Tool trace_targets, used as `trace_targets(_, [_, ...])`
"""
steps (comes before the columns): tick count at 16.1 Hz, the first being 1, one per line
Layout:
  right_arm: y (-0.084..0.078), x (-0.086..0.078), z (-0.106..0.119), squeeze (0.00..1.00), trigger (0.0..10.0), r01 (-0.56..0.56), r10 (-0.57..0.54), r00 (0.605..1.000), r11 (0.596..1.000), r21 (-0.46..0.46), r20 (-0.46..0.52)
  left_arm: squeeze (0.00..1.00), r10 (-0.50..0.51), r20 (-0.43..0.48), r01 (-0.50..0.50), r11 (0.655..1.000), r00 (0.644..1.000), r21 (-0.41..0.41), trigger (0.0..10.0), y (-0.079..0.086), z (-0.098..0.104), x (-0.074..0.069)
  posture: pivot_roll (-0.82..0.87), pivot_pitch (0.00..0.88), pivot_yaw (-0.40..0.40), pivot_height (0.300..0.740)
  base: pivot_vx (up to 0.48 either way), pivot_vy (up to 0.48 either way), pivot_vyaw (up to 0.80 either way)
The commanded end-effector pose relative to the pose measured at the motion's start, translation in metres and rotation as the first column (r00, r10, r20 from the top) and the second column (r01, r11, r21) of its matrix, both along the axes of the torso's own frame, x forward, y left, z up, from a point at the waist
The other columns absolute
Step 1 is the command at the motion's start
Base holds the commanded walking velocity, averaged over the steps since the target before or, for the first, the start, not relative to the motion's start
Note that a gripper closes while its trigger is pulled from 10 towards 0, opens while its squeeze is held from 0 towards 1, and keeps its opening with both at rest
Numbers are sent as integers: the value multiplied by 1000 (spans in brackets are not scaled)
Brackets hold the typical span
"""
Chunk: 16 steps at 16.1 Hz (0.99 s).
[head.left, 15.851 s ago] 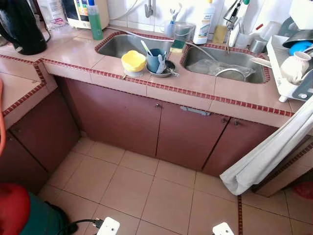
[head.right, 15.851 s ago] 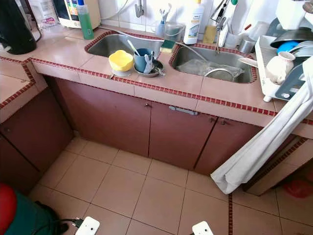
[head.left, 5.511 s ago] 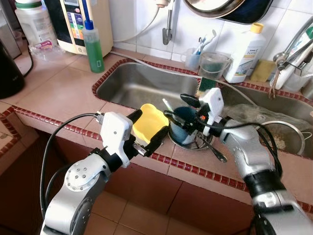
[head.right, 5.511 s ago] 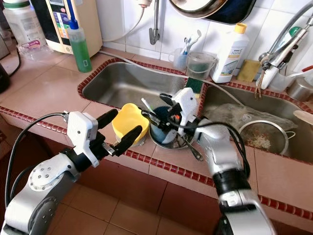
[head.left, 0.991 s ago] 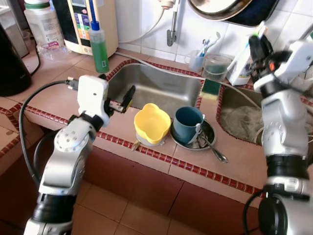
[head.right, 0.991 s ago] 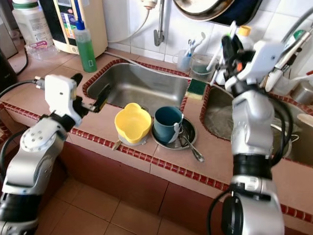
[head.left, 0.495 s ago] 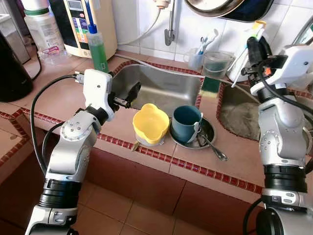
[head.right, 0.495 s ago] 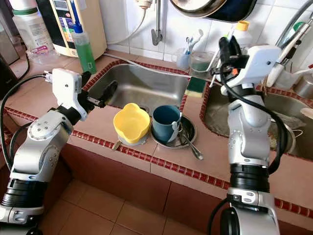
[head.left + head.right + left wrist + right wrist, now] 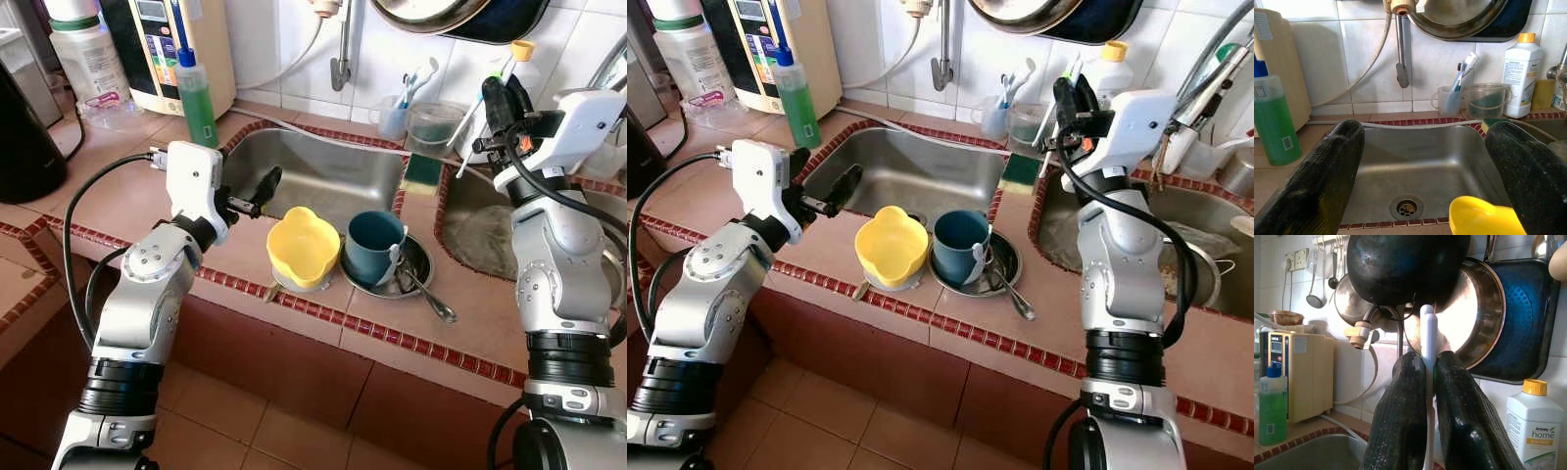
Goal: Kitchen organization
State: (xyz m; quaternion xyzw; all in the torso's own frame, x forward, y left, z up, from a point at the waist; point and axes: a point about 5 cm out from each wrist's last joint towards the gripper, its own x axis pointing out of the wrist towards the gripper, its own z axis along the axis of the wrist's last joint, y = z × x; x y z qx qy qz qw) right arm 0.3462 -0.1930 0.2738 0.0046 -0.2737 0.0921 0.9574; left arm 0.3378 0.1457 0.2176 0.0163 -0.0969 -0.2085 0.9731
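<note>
Yellow bowl [image 9: 304, 248] beside teal mug [image 9: 373, 245] on silver saucer [image 9: 419, 270]. Pink counter tiles [image 9: 127, 191] edged in dark red mosaic trim [image 9: 323, 311]. Green liquid in blue-capped bottle [image 9: 198, 94]. White utensil [image 9: 1428, 372] clamped between black fingers [image 9: 1400, 421]. White detergent bottle [image 9: 1530, 431], yellow cap.

Home kitchen. Tiled worktop [image 9: 127, 186] with red mosaic edging, double stainless sink [image 9: 323, 176] set into it, white tiled wall behind. Pans [image 9: 1484, 308] and a ladle [image 9: 1312, 284] hang on the wall. Green soap bottle [image 9: 196, 98], white detergent bottle [image 9: 1533, 426], toothbrush cup [image 9: 1449, 100] and sponge [image 9: 421, 174] along the back edge. Yellow bowl [image 9: 304, 250], blue mug [image 9: 372, 245] on a metal plate with spoons [image 9: 426, 294] at the front. Wooden cabinet doors [image 9: 294, 362] below, tiled floor [image 9: 255, 441].
</note>
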Motion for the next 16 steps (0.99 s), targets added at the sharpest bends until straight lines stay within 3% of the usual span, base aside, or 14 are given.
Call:
trace_targets(1, [-1, -3, 5, 0, 10000, -2, 2, 1000, 1000, -6, 15, 0, -1, 6, 1, 1000, 1000, -2, 10000, 2, 4, 0, -103, 31, 29, 740, 0, 334, 0])
trace_targets(10, [-2, -4, 3, 0, 10000, 6, -5, 1000, 1000, -5, 5, 0, -16, 7, 16, 1000, 1000, -6, 10000, 0, 3, -2, -106, 37, 33, 740, 0, 412, 0])
trace_targets(16, [-8, -3, 3, 0, 10000, 29, -29, 1000, 1000, 2, 1, 0, -34, 59, 32, 999, 998, 28, 10000, -6, 7, -5, -106, 34, 35, 740, 0, 0, 0])
